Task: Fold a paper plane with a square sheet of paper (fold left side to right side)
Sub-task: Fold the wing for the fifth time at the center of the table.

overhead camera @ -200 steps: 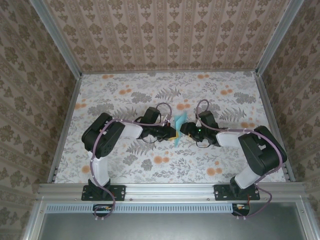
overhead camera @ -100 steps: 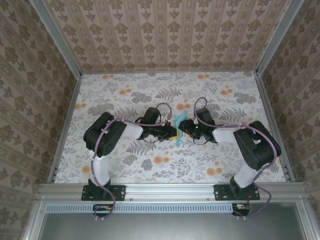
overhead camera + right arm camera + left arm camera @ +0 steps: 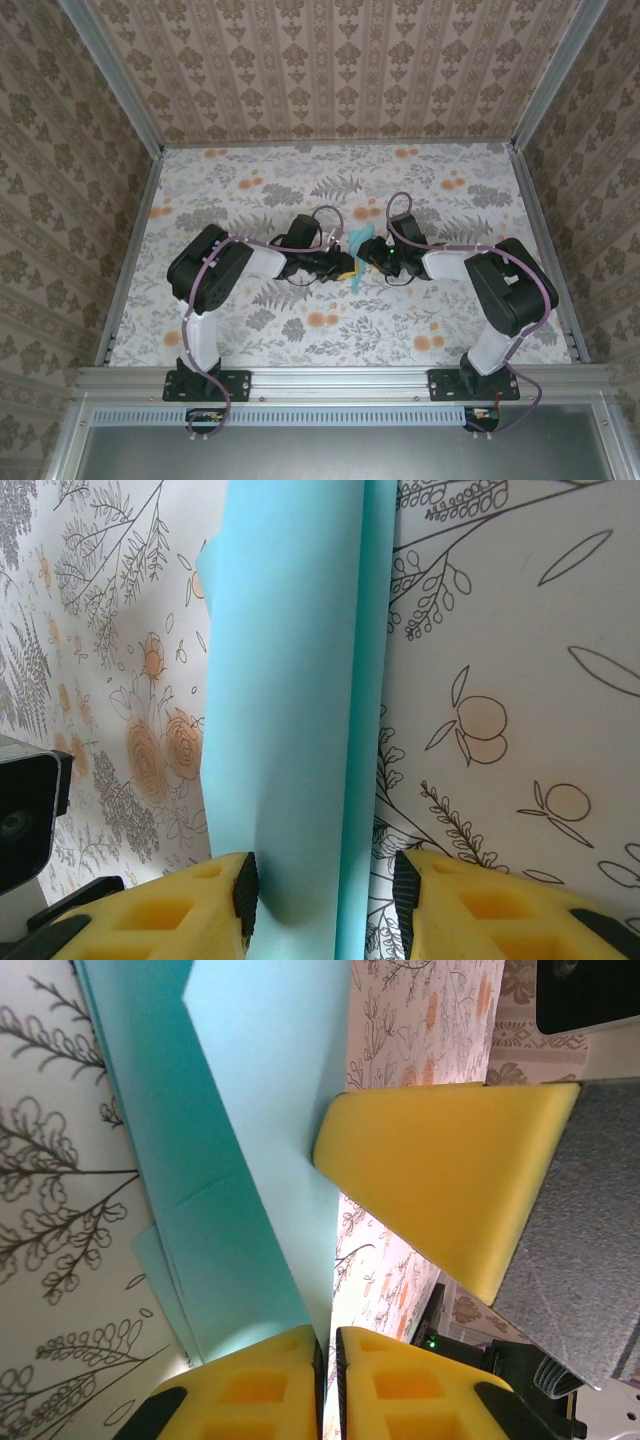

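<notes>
Pointing inward, left arm (image 3: pixel 262 262); jaws pinch sheet (image 3: pixel 250 1110).

The top camera looks steeply down from 6 o'clock, far off. Both wrist cameras sit close against the thin light-blue paper sheet (image 3: pixel 357 252), shared by all views.

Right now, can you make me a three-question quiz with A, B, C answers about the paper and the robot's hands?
1. Where is the sheet of paper?
A. at the far corner of the table
B. between the two grippers
C. on an arm's base

2. What colour is it?
A. light blue
B. red
C. white

3. How is the left gripper?
A. wide open
B. shut on the paper
C. holding a cup

Answers:
1 B: the top view shows it mid-table, with the left gripper and right gripper on either side.
2 A: both wrist views show light blue.
3 B: its fingers pinch the sheet.
</notes>
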`<act>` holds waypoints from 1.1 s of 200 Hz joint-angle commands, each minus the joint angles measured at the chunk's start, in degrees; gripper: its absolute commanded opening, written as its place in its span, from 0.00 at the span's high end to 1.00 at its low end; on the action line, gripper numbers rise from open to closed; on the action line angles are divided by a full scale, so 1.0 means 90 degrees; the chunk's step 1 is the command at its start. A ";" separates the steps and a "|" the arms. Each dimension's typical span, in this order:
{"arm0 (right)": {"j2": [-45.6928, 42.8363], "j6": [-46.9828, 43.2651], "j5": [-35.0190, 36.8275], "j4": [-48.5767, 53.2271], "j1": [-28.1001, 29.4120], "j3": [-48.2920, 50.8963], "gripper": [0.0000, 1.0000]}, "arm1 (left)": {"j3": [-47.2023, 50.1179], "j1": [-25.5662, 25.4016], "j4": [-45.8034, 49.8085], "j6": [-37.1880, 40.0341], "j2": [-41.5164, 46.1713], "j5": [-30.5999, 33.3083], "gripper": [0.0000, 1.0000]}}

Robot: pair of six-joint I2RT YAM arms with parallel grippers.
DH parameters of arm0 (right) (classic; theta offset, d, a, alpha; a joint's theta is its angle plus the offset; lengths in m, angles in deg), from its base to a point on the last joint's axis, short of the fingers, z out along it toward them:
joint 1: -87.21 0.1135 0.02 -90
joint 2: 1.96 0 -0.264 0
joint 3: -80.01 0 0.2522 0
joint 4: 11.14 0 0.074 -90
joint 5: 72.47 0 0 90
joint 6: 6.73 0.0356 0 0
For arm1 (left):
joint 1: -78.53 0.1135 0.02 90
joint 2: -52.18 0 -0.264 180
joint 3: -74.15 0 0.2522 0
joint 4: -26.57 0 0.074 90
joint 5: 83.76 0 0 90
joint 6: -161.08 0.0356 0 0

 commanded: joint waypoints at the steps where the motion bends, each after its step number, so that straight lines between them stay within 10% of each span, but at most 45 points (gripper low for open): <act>1: 0.0407 0.0028 0.0320 0.0422 0.0042 0.0006 0.57 | 0.0098 0.0082 -0.0029 -0.0036 0.0072 -0.0126 0.84; 116: 0.0467 -0.0011 0.0281 0.0441 0.0042 -0.0006 0.57 | -0.0078 0.0649 0.0721 0.0249 0.0498 -0.0168 0.60; 220: 0.0487 -0.0019 0.0214 0.0413 0.0048 0.0020 0.57 | -0.1052 0.0669 0.0641 0.0101 -0.0597 -0.0193 0.60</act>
